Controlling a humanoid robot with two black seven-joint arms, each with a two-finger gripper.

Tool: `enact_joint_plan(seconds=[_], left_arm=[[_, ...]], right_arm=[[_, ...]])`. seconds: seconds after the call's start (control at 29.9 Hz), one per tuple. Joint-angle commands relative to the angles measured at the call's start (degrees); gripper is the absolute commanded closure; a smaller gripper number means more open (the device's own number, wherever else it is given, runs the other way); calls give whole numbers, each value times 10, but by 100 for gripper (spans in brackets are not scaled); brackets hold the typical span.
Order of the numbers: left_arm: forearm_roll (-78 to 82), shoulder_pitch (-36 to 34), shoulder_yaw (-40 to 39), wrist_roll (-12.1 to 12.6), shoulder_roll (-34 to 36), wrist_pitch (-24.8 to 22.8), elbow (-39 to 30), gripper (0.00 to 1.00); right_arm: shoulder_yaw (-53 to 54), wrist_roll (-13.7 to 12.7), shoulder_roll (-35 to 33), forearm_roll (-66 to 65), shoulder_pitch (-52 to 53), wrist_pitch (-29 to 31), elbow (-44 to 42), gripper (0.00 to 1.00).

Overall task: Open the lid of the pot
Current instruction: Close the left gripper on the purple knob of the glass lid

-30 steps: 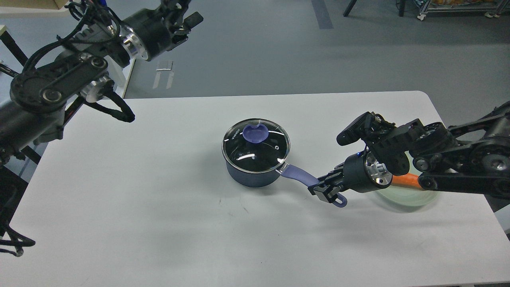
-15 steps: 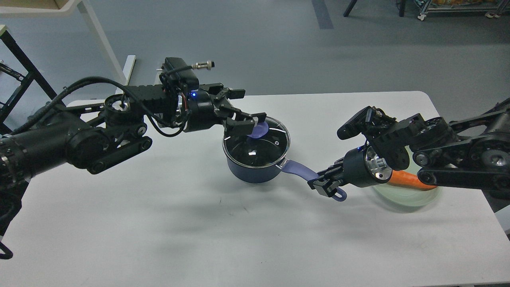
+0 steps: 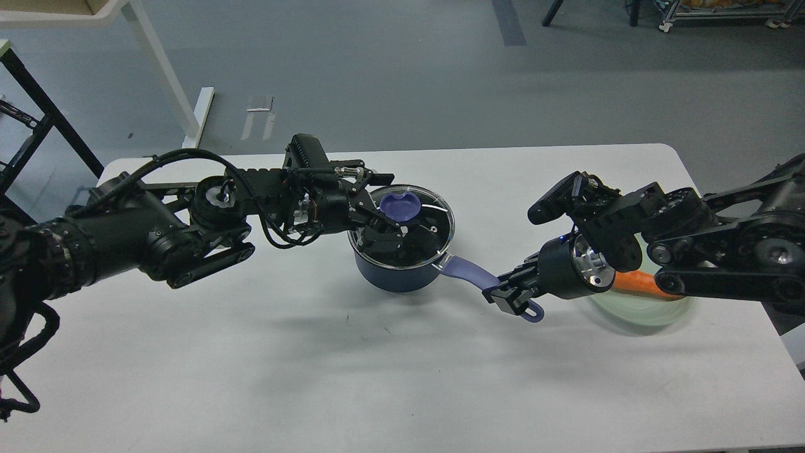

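A dark blue saucepan [image 3: 393,277] stands at the table's middle with its glass lid [image 3: 424,236] seated on it. The lid has a purple knob [image 3: 402,206] at its far side. My left gripper [image 3: 385,211] is open, low over the lid's left part. Its fingers [image 3: 380,238] spread just left of the knob, and I see no touch. The pot's purple handle [image 3: 465,272] points right and toward me. My right gripper [image 3: 510,296] is shut on the handle near its looped end.
A pale green plate [image 3: 648,311] with an orange carrot [image 3: 635,284] lies right of the pot, partly under my right arm. The white table [image 3: 314,365] ends close behind the pot. White table legs [image 3: 170,82] stand on the floor at the back left.
My left arm swung down from the upper left to the pot, then dropped lower, with its open fingers now beside the knob. My right gripper kept its hold on the handle.
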Motion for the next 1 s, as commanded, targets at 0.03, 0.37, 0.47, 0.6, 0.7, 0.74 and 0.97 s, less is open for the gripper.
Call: enact_joint_plan(seconds=[0.03, 0.37, 0.47, 0.6, 0.7, 0.74, 0.97], left_arm=[[-1, 1, 0, -2, -1, 0, 0, 16], [-2, 13, 0, -3, -2, 0, 8, 27], [-2, 14, 0, -3, -1, -1, 8, 23], [-2, 17, 0, -3, -1, -1, 10, 23], [-2, 20, 0, -3, -1, -1, 10, 23], [-2, 22, 0, -3, -1, -1, 10, 23], [-3, 17, -2, -4, -1, -1, 10, 22]], right_arm=[[0, 0, 0, 0, 0, 0, 1, 71], [-1, 0, 6, 0, 0, 0, 0, 71], [-1, 0, 9, 0, 0, 0, 0, 71], [-1, 0, 10, 0, 0, 0, 0, 71], [-2, 0, 9, 0, 0, 1, 0, 71], [-2, 0, 9, 0, 0, 1, 0, 71], [-2, 0, 9, 0, 0, 1, 0, 71]])
